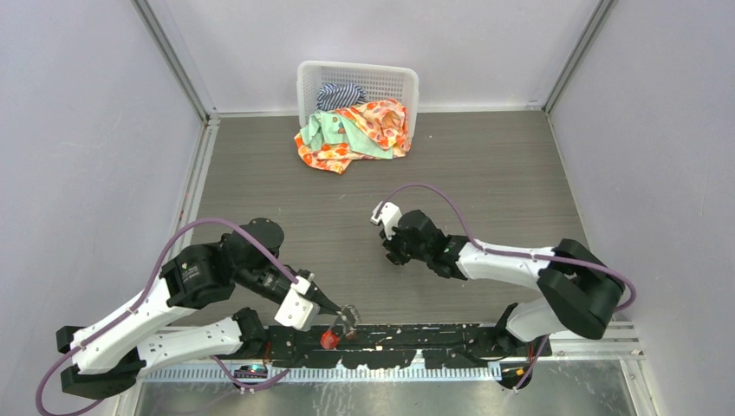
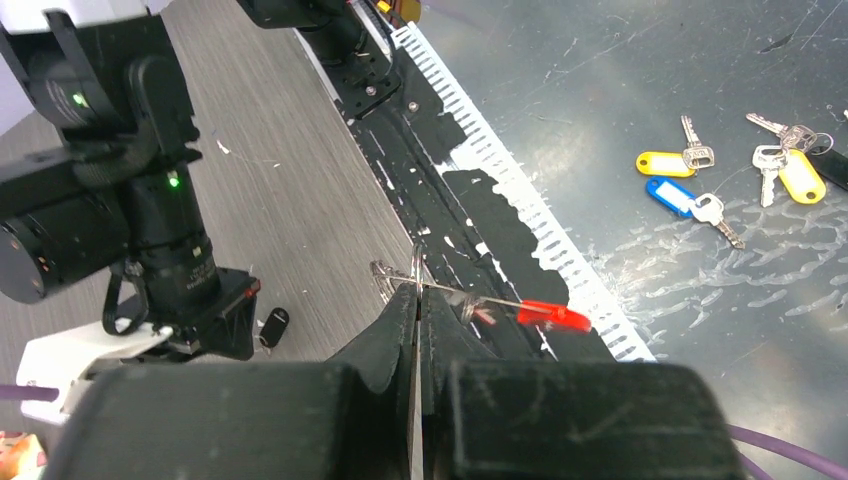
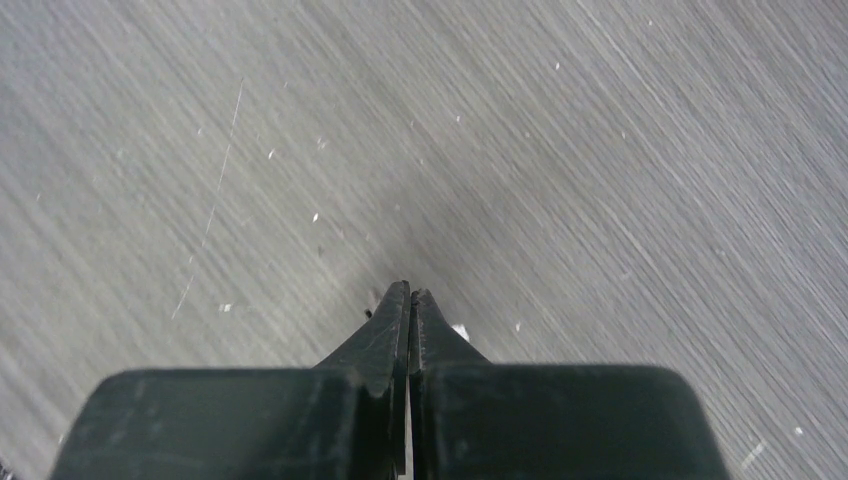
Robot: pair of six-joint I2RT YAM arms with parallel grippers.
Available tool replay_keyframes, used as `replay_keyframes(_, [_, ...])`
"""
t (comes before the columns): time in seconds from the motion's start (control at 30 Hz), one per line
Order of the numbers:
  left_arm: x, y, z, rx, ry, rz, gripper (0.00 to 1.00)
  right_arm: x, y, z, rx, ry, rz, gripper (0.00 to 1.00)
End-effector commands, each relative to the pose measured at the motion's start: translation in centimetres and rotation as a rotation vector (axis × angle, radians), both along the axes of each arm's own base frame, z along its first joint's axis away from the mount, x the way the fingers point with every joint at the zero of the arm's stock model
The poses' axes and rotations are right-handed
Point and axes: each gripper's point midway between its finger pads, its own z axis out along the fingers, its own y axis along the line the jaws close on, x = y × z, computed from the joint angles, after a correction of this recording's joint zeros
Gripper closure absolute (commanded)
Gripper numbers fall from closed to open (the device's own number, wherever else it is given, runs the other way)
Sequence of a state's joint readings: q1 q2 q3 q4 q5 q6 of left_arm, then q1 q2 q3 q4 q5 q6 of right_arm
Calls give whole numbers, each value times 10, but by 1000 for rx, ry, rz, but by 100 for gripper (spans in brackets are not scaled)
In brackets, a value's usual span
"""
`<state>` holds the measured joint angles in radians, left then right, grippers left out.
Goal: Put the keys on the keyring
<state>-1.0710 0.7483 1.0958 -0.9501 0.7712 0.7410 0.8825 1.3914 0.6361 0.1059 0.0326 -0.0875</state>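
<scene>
Clamping the keyring at the surface's near edge, the left gripper, fingers closed, should hold steady while the right gripper, shut on nothing visible, fetches the black-headed key nearby.

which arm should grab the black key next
Likely right: the right fingers are shut on nothing and the black-headed key lies beside them, while the left fingers are clamped on the keyring.

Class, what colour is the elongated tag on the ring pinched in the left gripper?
Red. The tag shows best in the left wrist view.
</scene>
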Motion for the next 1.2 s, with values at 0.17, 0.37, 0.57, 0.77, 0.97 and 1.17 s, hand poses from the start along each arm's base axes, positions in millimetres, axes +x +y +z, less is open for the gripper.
replay_keyframes(0.17, [-1, -6, 22, -85, -20, -18, 100, 43, 34, -2, 95, -80, -93, 99])
replay_keyframes(0.37, [0, -6, 21, -85, -27, -13, 100, 44, 39, -8, 109, -63, -103, 83])
replay_keyframes(0.57, [1, -7, 21, -92, -33, -12, 100, 44, 43, 12, 161, -23, -138, 58])
replay_keyframes(0.77, [2, -6, 23, -95, -41, -5, 100, 48, 36, 60, 300, 87, -241, 6])
replay_keyframes(0.97, [3, -5, 24, -96, -48, 0, 100, 50, 7, 120, 569, 315, -491, 0])
replay_keyframes(1.17, [4, -6, 27, -104, -55, 3, 100, 33, 9, 66, 490, 545, -592, 25])
